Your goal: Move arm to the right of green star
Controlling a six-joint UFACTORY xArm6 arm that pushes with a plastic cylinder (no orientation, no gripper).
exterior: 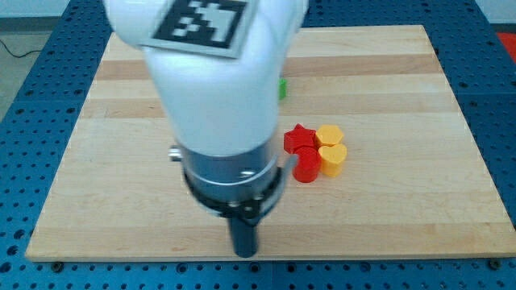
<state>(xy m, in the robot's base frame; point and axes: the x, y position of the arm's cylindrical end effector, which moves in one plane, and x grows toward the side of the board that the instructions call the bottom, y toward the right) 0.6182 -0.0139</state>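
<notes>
Only a small green sliver of a block [283, 88] shows at the right edge of the white arm body; its shape cannot be made out. My tip [244, 254] is at the view's bottom, near the board's front edge, well below that green sliver. A red star [299, 138], a red cylinder [306, 164], a yellow hexagon-like block [329, 135] and a yellow heart [332, 159] sit bunched together to the right of the arm. The arm hides the middle of the board.
The wooden board [403, 97] lies on a blue perforated table [492, 97]. The bulky white arm with a black-and-white marker [201, 20] covers much of the board's centre and left-centre.
</notes>
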